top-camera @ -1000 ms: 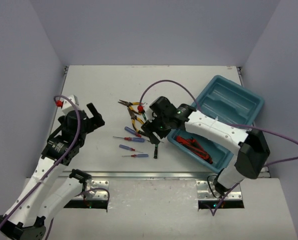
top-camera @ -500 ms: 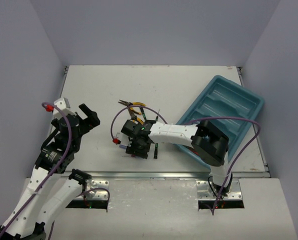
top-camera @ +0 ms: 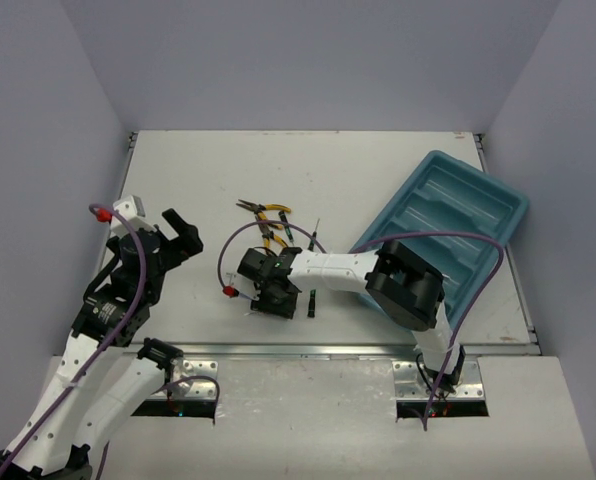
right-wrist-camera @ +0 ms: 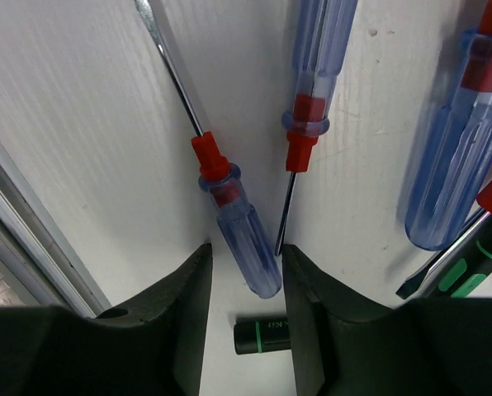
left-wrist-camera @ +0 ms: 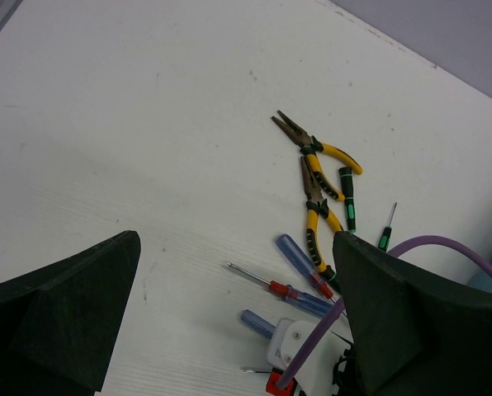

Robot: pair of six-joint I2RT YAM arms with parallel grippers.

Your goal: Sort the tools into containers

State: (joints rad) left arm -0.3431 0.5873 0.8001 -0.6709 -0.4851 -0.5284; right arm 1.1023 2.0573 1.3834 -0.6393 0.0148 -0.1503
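Right wrist view showed the right gripper low over the white table, its two dark fingers set either side of the butt end of a blue-handled screwdriver. The handle lay flat between them with its red collar and steel shaft pointing away from the pincer. It seemed to touch the right-hand finger, while a sliver of table showed on the other side — the jaws were parted, not clamped on it. A second blue-handled screwdriver lay just beside the first, its shaft running down along the first handle. A thicker blue handle lay further off at the edge, with a black-green screwdriver below it. A short black-green handle end showed in the gap under the jaws.

From the top camera, the right arm reached leftward across the middle of the table. The teal-blue tray sat angled at the far right, well apart from that pincer. Two yellow-handled pliers lay just beyond the pincer. The left gripper hung at the left side — spread wide, holding nothing.
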